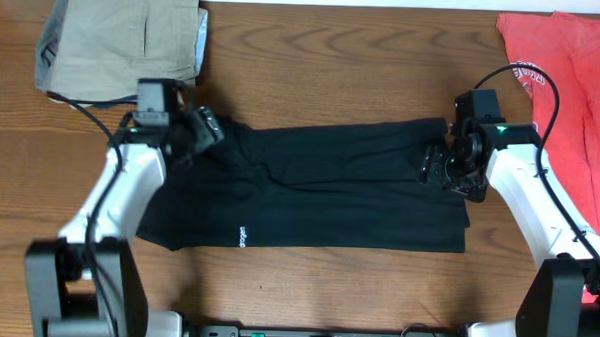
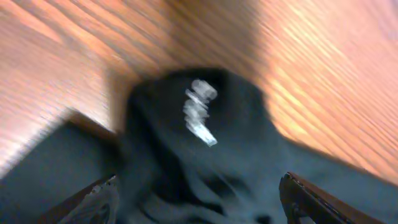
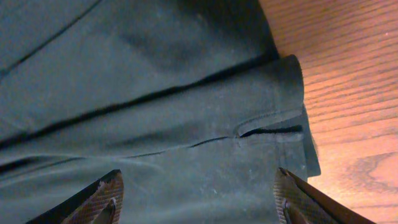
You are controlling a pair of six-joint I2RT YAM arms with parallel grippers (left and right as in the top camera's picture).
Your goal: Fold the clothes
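Since the table (image 1: 314,49) has the black shirt (image 1: 319,189) lying across it in a long strip, one fold looks done. Left gripper (image 1: 205,129) and right gripper (image 1: 433,165) hang wide open over its ends; next, pinch one end.

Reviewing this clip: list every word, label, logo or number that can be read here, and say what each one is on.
Nothing here reads clearly.
White lettering on the black shirt, near its front edge: too small to read.
White logo on the same shirt, left wrist view: motion-blurred, unreadable.
White print on the red-orange T-shirt: only partly seen, too small to read.
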